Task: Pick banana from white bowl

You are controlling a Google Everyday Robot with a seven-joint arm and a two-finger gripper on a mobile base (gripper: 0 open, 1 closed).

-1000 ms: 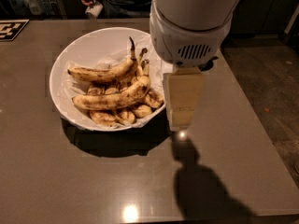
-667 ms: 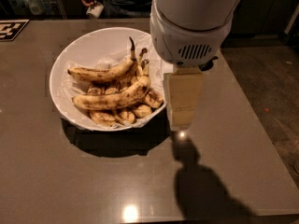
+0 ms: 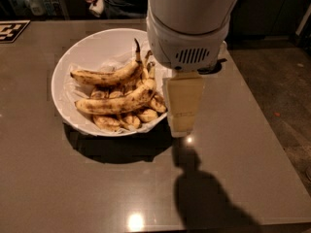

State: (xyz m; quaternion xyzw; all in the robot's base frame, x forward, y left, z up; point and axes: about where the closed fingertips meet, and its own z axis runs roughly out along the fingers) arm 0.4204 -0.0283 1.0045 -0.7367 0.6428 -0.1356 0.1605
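Banana (image 3: 119,102), long and brown-mottled, lies across the middle of the white bowl (image 3: 60,76) on shorter bananas (image 3: 109,123). End effector (image 3: 182,123) hangs at the bowl's 4 o'clock rim, above the counter (image 3: 73,188). Whether it is open or closed cannot be determined. Arm housing (image 3: 187,28) hides the 2 o'clock rim.

The white bowl (image 3: 92,42) stands upright, left of centre in the frame. It is large, round and shallow, lined with crumpled white paper. The banana (image 3: 116,102) lies across the bowl's middle, nearly horizontal, its right end slightly raised. It is long, curved, yellow with heavy brown mottling. The gripper (image 3: 181,123) hangs at frame centre, just beside the bowl's right rim.
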